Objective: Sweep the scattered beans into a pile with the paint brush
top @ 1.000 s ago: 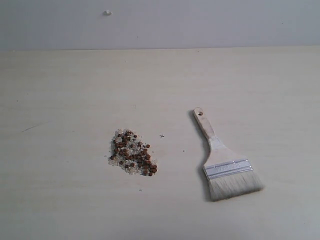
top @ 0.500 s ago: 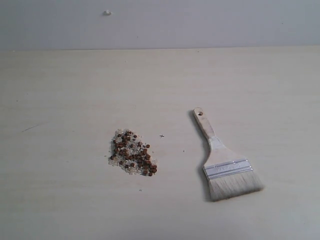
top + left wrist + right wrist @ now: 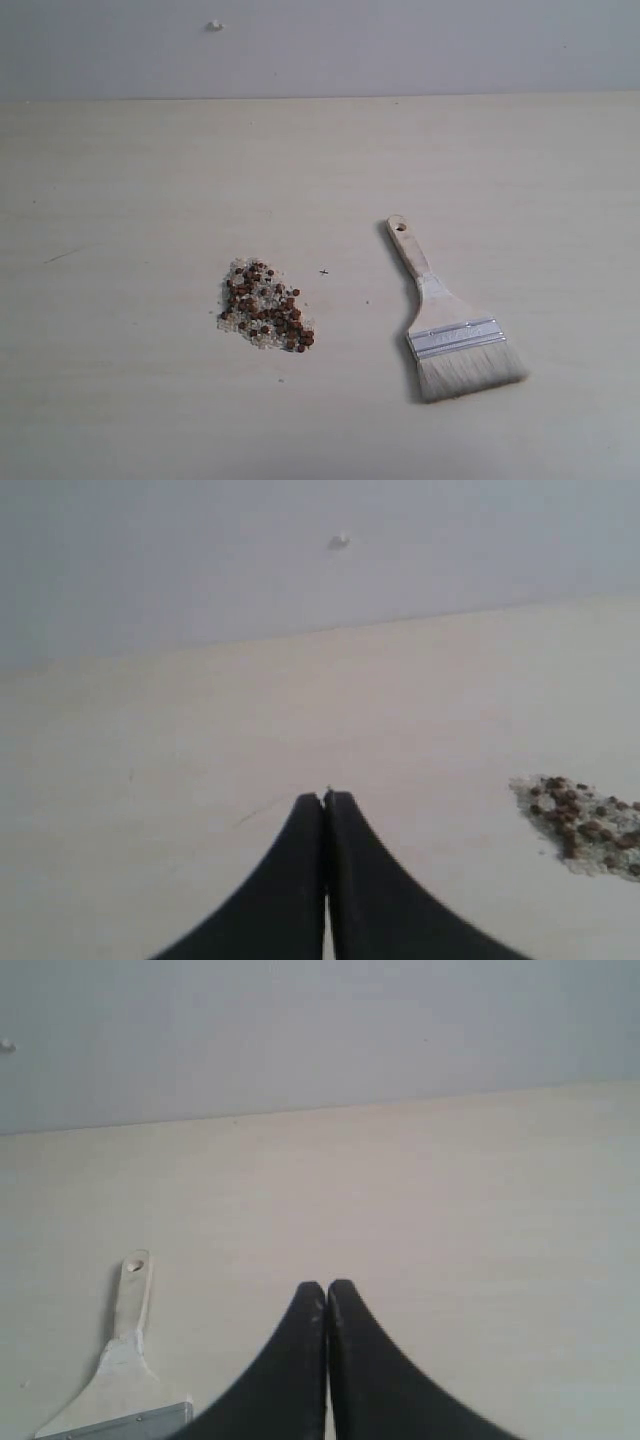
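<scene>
At lower centre-left, shows the beans (image 3: 265,307) heaped on a table (image 3: 150,180); at lower right, the paint brush (image 3: 447,325) flat, well apart, open surface around both. Shows left gripper (image 3: 325,796) and right gripper (image 3: 326,1285) clenched, empty.

Table (image 3: 150,180): I read it as pale wood-look board, matt and smooth, with faint grain streaks. Paint brush (image 3: 437,300), just beside my right gripper (image 3: 326,1285): handle (image 3: 410,250) is bare pale wood, dull, with whitish smears toward the band (image 3: 455,337); the band is bright silver metal with a slight sheen; the bristles (image 3: 468,372) are cream, soft and matt. Beans (image 3: 266,305), off to one side of my left gripper (image 3: 324,798): dark reddish-brown, smooth-skinned and dull, mixed with gritty whitish grains (image 3: 238,268). Gripper fingers (image 3: 290,880): smooth matt black; I cannot tell plastic from rubber. Wall (image 3: 400,45): plain grey-white, matt.
</scene>
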Tool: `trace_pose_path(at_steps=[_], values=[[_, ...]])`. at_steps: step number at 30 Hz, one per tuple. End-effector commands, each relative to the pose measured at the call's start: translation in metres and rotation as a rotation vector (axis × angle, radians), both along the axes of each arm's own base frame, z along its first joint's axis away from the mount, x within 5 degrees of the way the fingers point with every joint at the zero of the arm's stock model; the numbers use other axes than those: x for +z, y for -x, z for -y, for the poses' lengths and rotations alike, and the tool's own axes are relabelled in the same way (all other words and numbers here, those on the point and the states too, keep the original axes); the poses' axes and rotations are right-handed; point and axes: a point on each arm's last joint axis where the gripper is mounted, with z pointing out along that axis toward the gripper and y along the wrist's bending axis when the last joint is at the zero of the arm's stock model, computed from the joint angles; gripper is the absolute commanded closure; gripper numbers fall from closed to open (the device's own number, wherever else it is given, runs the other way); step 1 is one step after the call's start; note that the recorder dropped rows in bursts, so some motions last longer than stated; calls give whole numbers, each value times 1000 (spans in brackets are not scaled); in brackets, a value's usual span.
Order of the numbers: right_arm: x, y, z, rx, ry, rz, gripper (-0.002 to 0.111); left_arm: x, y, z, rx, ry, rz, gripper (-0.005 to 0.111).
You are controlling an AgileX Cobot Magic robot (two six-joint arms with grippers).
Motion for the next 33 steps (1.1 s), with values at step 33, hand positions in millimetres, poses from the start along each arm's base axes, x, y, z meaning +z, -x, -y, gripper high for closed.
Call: trace_pose_path(at_steps=[33], values=[[-1, 0, 0, -4, -1, 4, 108, -4, 0, -3, 78, -11, -46, 107]])
